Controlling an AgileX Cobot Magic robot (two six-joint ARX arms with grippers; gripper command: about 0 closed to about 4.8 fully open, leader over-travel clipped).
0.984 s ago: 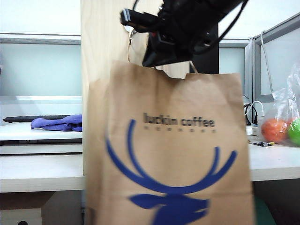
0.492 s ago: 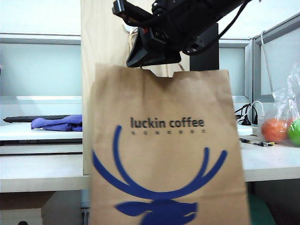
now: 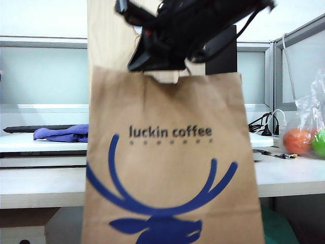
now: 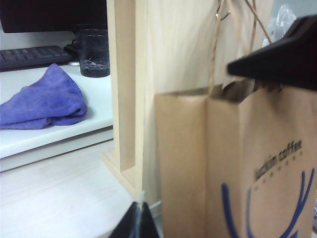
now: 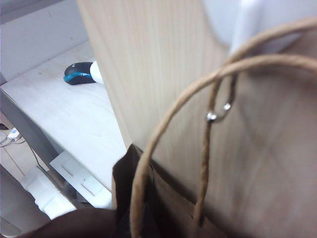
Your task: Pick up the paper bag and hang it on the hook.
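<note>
The paper bag (image 3: 172, 162) is hanging upright before the wooden panel (image 3: 109, 46), long axis vertical, its printed face toward the exterior camera. The right gripper (image 3: 157, 58) is pinching its top edge, jaws pressed together. One cord handle (image 5: 205, 163) is looping at the hook (image 5: 220, 113). The left gripper (image 4: 136, 223) is waiting low beside the bag; its opening cannot be told.

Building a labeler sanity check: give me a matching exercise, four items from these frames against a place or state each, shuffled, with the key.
Items:
1. paper bag
2. purple cloth
3. right gripper
4. fruit bag

Places/states:
A. folded on the white shelf beside the wooden panel
B. shut, up at the bag's top edge
C. hanging in front of the wooden panel, deer print facing the exterior view
D. on the table at the far right of the exterior view

Pairs: 1-C, 2-A, 3-B, 4-D
</note>
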